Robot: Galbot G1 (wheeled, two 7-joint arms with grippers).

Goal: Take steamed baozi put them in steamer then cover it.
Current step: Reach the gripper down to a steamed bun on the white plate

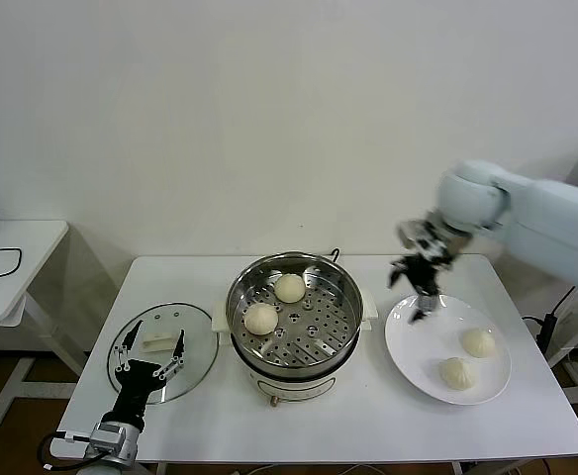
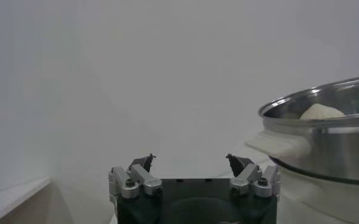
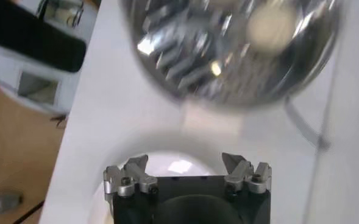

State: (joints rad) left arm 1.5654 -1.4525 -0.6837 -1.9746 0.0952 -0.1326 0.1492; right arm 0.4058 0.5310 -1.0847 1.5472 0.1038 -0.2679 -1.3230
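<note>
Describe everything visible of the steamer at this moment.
The steamer is a round, shiny stainless-steel pot on a white base, standing upright at the middle of the white table, uncovered. Its perforated metal tray holds two cream-white baozi, lying apart toward the far-left side. White side handles jut from the rim. The glass lid lies flat to its left, the white plate to its right. No fingers touch it.

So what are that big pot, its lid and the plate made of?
The steamer looks like polished stainless steel: mirror-bright walls, perforated tray. The lid seems clear glass with a metal rim, since the table shows through it. The plate is glossy white, perhaps ceramic or melamine.
</note>
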